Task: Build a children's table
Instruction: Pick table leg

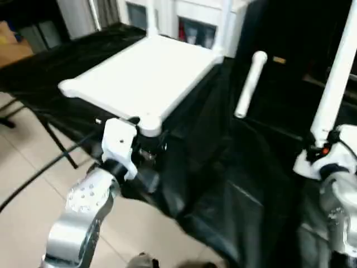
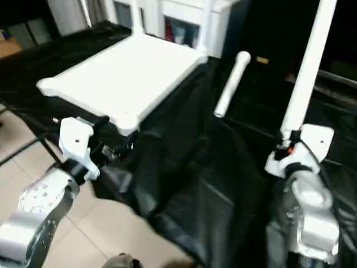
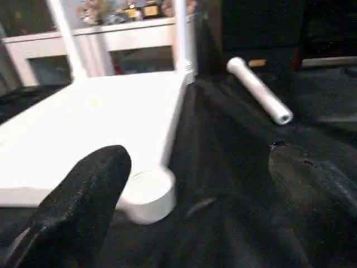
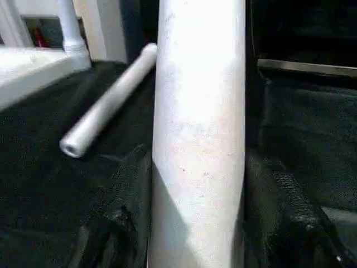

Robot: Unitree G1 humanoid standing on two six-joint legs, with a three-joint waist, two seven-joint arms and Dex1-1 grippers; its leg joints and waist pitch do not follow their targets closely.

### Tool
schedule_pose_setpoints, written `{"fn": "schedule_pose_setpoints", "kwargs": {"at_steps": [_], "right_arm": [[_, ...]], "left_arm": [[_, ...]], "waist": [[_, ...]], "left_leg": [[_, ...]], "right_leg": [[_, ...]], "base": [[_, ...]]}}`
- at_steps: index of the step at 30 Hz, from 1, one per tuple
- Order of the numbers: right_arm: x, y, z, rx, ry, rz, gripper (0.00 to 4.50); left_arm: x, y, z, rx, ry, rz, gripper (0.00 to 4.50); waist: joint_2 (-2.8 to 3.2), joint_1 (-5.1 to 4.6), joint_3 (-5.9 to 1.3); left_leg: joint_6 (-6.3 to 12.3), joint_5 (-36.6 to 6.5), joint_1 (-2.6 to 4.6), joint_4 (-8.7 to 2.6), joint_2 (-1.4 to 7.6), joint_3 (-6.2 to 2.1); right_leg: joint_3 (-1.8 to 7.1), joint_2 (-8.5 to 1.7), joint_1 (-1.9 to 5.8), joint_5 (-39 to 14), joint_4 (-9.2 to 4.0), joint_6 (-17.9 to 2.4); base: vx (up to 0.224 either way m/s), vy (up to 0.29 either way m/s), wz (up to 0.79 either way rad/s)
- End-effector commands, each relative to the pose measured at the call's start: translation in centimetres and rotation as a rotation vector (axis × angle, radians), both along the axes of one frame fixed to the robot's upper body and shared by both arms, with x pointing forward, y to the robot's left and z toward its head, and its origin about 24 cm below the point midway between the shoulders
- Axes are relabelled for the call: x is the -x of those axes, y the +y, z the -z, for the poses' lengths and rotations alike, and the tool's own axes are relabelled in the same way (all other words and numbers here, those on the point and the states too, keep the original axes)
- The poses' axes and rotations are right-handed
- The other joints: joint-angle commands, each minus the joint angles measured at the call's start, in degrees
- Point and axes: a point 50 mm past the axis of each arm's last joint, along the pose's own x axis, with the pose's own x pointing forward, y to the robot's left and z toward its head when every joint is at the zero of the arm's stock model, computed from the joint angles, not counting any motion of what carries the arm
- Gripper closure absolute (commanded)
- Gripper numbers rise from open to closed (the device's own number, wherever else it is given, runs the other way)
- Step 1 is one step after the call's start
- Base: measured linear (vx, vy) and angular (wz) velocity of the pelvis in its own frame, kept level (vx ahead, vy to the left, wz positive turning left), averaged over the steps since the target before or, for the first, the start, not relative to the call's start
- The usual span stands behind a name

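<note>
white plastic tabletop (image 1: 142, 78) lies upside down on a surface draped in black cloth (image 1: 223, 184), in front of the robot's left arm. two legs stand upright in its far corner sockets: far left leg (image 1: 150, 18) and far right leg (image 1: 225, 22). judged from this, the build is about half done.

a third leg (image 2: 304, 72) is held upright by the right gripper (image 4: 195, 223), its fingers (image 4: 120, 218) pinching the tube from both sides. this leg is well apart from the tabletop, over the cloth on the right.

a fourth leg (image 1: 250, 84) lies loose on the cloth, just beside the tabletop's right edge.

the left gripper (image 3: 184, 184) hovers at the near corner socket (image 3: 148, 192), fingers (image 3: 83, 195) spread wide and holding nothing. whether one finger touches the tabletop edge cannot be told.

remaining work, as a judgement: seat the held leg in a near socket, pick up and seat the loose leg, then turn the table onto its legs.
</note>
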Motion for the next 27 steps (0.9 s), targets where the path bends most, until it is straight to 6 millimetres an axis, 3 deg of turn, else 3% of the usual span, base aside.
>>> {"fn": "schedule_pose_setpoints", "kwargs": {"at_steps": [1,2,3,4,5,6,7,8,9,10,11,12,13,14,15,16,17,19,20,21,23,25,27], "right_arm": [[0.1,0.7,-0.3,-0.007,-0.011,-0.009,2.62],[0.1,1.1,-0.3,-0.003,-0.006,-0.02,2.62],[0.1,1.2,-0.2,-0.01,-0.005,-0.024,2.62],[0.2,1.5,-0.3,-0.017,-0.002,-0.034,2.62],[0.2,1.6,-0.3,-0.018,-0.001,-0.035,2.62],[0.3,1.8,-0.3,-0.015,0.005,-0.041,2.62],[0.3,1.8,-0.3,-0.015,0.005,-0.041,2.62],[0.2,2.0,-0.3,0.004,0.02,-0.049,2.62],[0.2,2.0,-0.3,0.003,0.024,-0.05,2.62],[0.2,2.0,-0.4,0.0,0.025,-0.051,2.62],[0.1,2.0,-0.4,-0.005,0.026,-0.057,2.62],[0.1,2.0,-0.4,-0.007,0.027,-0.063,2.62],[0.1,2.0,-0.4,-0.007,0.028,-0.064,2.62],[0.0,2.1,-0.4,-0.006,0.037,-0.079,2.62],[0.0,2.2,-0.3,-0.006,0.04,-0.084,2.62],[0.1,2.2,-0.3,-0.008,0.042,-0.09,2.62],[0.1,2.3,-0.3,-0.01,0.043,-0.094,2.62],[0.1,2.4,-0.3,-0.011,0.043,-0.1,2.62],[0.2,2.6,-0.3,-0.01,0.046,-0.108,2.62],[0.3,2.8,-0.3,-0.01,0.049,-0.12,2.62],[0.4,3.1,-0.1,-0.013,0.056,-0.138,2.62],[0.5,3.6,0.0,-0.003,0.064,-0.177,2.62],[0.7,4.0,0.2,0.017,0.073,-0.213,2.62]], "left_arm": [[0.2,0.2,-0.3,-0.015,-0.011,-0.013,0.0],[0.3,0.2,-0.3,-0.011,-0.01,-0.016,0.0],[0.4,0.2,-0.3,-0.01,-0.007,-0.018,0.0],[0.5,0.2,-0.2,-0.011,-0.003,-0.027,0.0],[0.5,0.2,-0.1,-0.011,-0.003,-0.028,0.0],[0.9,0.3,0.0,-0.005,0.004,-0.033,0.0],[0.9,0.3,0.0,-0.005,0.004,-0.033,0.0],[2.0,0.4,0.1,0.016,0.003,-0.074,0.0],[2.7,0.5,0.0,0.034,0.001,-0.102,0.0],[3.0,0.6,0.0,0.045,-0.001,-0.121,0.0],[3.5,0.7,0.0,0.056,0.009,-0.149,0.0],[3.9,0.8,0.1,0.061,0.017,-0.166,0.0],[3.9,0.8,0.1,0.062,0.016,-0.169,0.0],[4.5,0.9,0.0,0.067,0.009,-0.202,0.0],[4.6,0.9,-0.1,0.055,-0.004,-0.215,0.0],[4.7,1.0,-0.2,0.037,-0.019,-0.225,0.0],[4.7,1.0,-0.3,0.018,-0.033,-0.232,0.0],[4.7,1.2,-0.4,0.028,-0.038,-0.241,0.0],[4.7,1.4,-0.5,0.051,-0.04,-0.264,0.0],[4.8,1.6,-0.5,0.061,-0.044,-0.283,0.0],[4.8,1.8,-0.7,0.059,-0.053,-0.301,0.0],[4.8,2.0,-0.8,0.064,-0.062,-0.324,0.0],[4.8,2.1,-1.0,0.075,-0.069,-0.345,0.0]], "waist": [[-1.46,-0.87,-3.02],[-1.09,-2.95,-3.49],[-0.27,-2.98,-2.62],[-0.58,-3.61,-2.52],[-0.35,-2.27,-2.54],[-2.06,-1.2,-2.11],[-1.56,0.3,-1.73],[-4.87,0.62,-3.48],[-5.78,0.0,-2.79],[-3.95,0.55,-3.85],[-5.51,-0.23,-2.59],[-3.86,-0.59,-2.05],[-2.89,-1.1,-2.47],[-1.95,-2.33,-1.91],[-0.53,-3.21,-3.15],[-0.08,-3.35,-3.17],[-0.54,-3.74,-2.72],[-1.26,-3.75,-2.03],[-1.96,-3.9,-2.16],[-2.41,-3.76,-2.35],[-2.93,-3.68,-2.67],[-3.22,-4.13,-1.95],[-3.5,-4.35,-1.75]], "left_leg": [[2.74,-14.1,3.74,-5.08,1.7,1.9],[0.81,-24.1,7.24,-6.48,2.67,3.79],[-0.06,-34.5,6.47,-8.97,4.52,7.18],[0.25,-38.6,5.21,-10.39,5.58,7.94],[-0.17,-45.1,3.16,-13.11,8.74,9.89],[-0.22,-46.3,1.84,-14.43,9.97,10.33],[-2.06,-47.3,0.38,-15.01,10.13,11.12],[-3.09,-32.4,-0.84,-6.52,5.86,8.35],[1.48,-11.2,-3.39,7.88,-0.7,0.16],[0.76,-6.0,-5.42,8.85,-2.32,-2.97],[-1.32,-3.3,-6.76,6.15,-1.35,-4.17],[-1.68,-2.4,-2.14,0.67,0.05,-3.59],[-1.51,-3.8,-0.76,-2.25,0.33,-3.34],[-0.6,-13.5,-0.09,-6.34,3.73,-4.02],[-3.59,-18.6,0.38,-7.63,5.35,-5.39],[-4.59,-19.1,0.6,-7.9,5.12,-5.26],[-5.69,-20.9,0.53,-8.33,4.58,-4.6],[-6.81,-25.2,0.42,-8.66,3.72,-3.62],[-7.18,-26.1,0.37,-8.45,3.23,-3.02],[-6.4,-23.3,-0.02,-8.36,2.96,-2.35],[-4.3,-16.9,-0.35,-8.35,2.96,-1.55],[-4.46,-25.0,0.4,-8.71,2.91,-1.33],[-3.61,-29.7,1.25,-8.56,2.58,-1.07]], "right_leg": [[4.2,-1.89,-0.92,-35.1,-7.51,-7.7],[2.3,1.82,-3.95,-28.1,-4.75,-6.0],[-0.93,2.95,-5.43,-25.9,-1.97,-5.3],[-2.42,2.76,-4.57,-24.1,0.64,-4.5],[-4.84,0.91,-1.8,-19.5,7.48,-4.5],[-4.63,-1.01,0.65,-17.0,10.01,-3.9],[-3.23,-1.24,2.28,-21.3,11.47,-3.2],[5.02,-6.71,3.52,-44.9,3.73,5.5],[11.2,-13.66,1.52,-61.5,-8.82,9.2],[11.06,-13.59,4.6,-55.8,-6.99,7.3],[6.5,-11.33,4.9,-44.5,-5.53,3.7],[2.38,-7.04,1.95,-35.4,-5.1,-5.5],[0.45,-4.01,2.1,-31.8,-4.41,-8.2],[0.27,0.37,0.57,-23.5,-2.24,-8.1],[0.81,0.22,1.6,-12.5,-0.48,-7.9],[0.87,0.29,1.69,-8.2,-0.67,-7.8],[1.12,-0.24,2.05,-5.1,-2.01,-7.0],[1.77,-1.27,2.08,-10.5,-3.78,-5.7],[2.33,-1.84,2.12,-15.4,-4.5,-5.1],[2.71,-2.26,2.47,-16.8,-4.83,-4.7],[2.66,-2.43,2.89,-14.1,-4.94,-4.3],[2.58,-2.74,2.74,-24.7,-5.83,-3.3],[2.29,-2.89,2.89,-36.2,-7.3,-1.8]], "base": [[-0.076,0.212,-0.12],[-0.1,0.21,-0.26],[-0.1,0.21,-0.26],[-0.093,0.221,-0.53],[-0.087,0.194,-0.61],[-0.087,0.194,-0.61],[-0.1,0.117,-0.5],[-0.089,0.071,-0.29],[-0.089,0.071,-0.29],[-0.018,0.089,-0.18],[0.002,0.13,-0.17],[0.002,0.13,-0.17],[-0.025,0.138,0.02],[-0.067,0.134,0.23],[-0.067,0.134,0.23],[-0.055,0.136,0.2],[-0.002,0.129,0.12],[-0.002,0.113,0.11],[0.002,0.065,0.04],[0.002,0.065,0.04],[0.0,0.0,0.0],[0.0,0.0,0.0],[0.0,0.0,0.0]]}}
